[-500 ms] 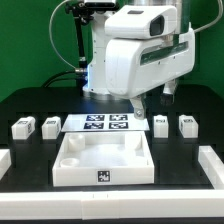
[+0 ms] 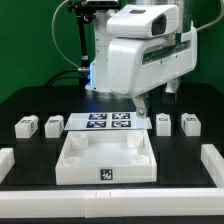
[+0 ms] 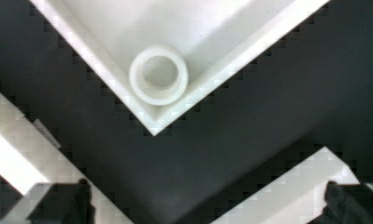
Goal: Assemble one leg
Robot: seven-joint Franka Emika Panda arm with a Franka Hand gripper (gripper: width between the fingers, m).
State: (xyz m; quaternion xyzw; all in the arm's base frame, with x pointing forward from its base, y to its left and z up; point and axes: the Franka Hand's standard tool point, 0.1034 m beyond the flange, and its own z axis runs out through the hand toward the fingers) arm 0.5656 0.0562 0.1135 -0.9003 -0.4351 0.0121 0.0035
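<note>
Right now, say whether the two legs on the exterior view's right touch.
Apart. Exterior view shows black table between the inner leg and the outer leg.

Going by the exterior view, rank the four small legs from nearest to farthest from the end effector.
1. the inner right leg, exterior view's right, beside the marker board.
2. the outer right leg, farther right.
3. the inner left leg, exterior view's left of that board.
4. the outer left leg, farthest left.
</note>
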